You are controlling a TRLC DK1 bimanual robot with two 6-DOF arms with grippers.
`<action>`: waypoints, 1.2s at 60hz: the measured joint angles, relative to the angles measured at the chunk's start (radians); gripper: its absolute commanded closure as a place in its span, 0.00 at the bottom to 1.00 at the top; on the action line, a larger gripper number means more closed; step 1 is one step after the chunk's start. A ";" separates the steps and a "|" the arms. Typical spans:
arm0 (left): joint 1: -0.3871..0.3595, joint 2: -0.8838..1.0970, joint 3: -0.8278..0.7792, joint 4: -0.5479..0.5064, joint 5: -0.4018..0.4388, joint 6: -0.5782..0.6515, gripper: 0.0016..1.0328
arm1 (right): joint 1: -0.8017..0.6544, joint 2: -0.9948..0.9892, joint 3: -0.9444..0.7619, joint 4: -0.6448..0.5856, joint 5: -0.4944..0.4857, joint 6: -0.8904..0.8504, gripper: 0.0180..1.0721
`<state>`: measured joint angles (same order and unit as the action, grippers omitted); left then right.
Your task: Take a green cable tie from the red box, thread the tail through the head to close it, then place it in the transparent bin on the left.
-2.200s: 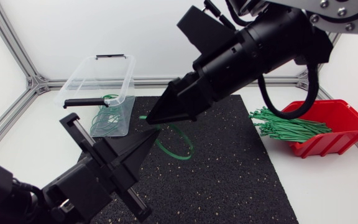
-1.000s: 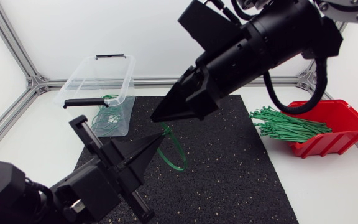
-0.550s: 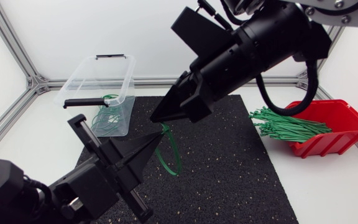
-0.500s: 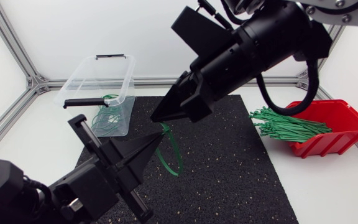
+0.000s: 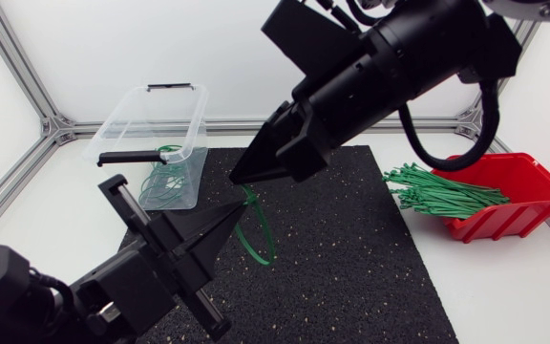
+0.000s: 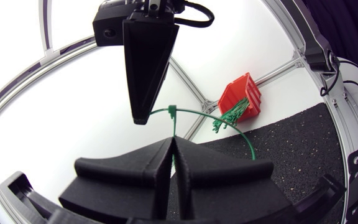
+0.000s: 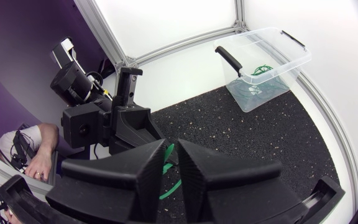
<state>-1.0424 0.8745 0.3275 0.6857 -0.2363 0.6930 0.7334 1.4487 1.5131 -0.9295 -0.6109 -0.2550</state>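
Hanging at frame centre, the green cable tie (image 5: pixel 266 232) now forms a narrower, steeper loop than before. Left gripper (image 5: pixel 241 204) and right gripper (image 5: pixel 236 178) both clamp it. Closure appears achieved; transfer to the transparent bin (image 5: pixel 111 124), upper left, remains.

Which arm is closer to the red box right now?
Right. The right arm comes in close by the red box; the left arm is across the black mat from it.
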 measured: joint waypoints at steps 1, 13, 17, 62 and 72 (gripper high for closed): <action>0.000 -0.001 0.000 0.000 0.000 0.000 0.97 | 0.000 0.000 0.000 -0.003 0.002 0.000 0.60; 0.000 -0.003 -0.002 0.000 0.000 0.000 0.97 | 0.000 0.000 0.000 -0.025 0.010 0.000 0.56; 0.000 -0.004 -0.002 0.000 0.000 0.000 0.97 | 0.000 0.000 0.000 -0.035 0.011 0.000 0.56; -0.008 -0.004 -0.002 -0.005 -0.001 0.000 0.97 | 0.024 -0.003 0.010 -0.070 0.006 0.000 0.95; -0.050 -0.004 0.000 -0.016 -0.005 0.000 0.97 | 0.032 -0.003 0.032 -0.093 0.009 0.013 0.95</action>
<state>-1.0927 0.8703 0.3279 0.6693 -0.2417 0.6926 0.7654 1.4456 1.5448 -1.0229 -0.6022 -0.2424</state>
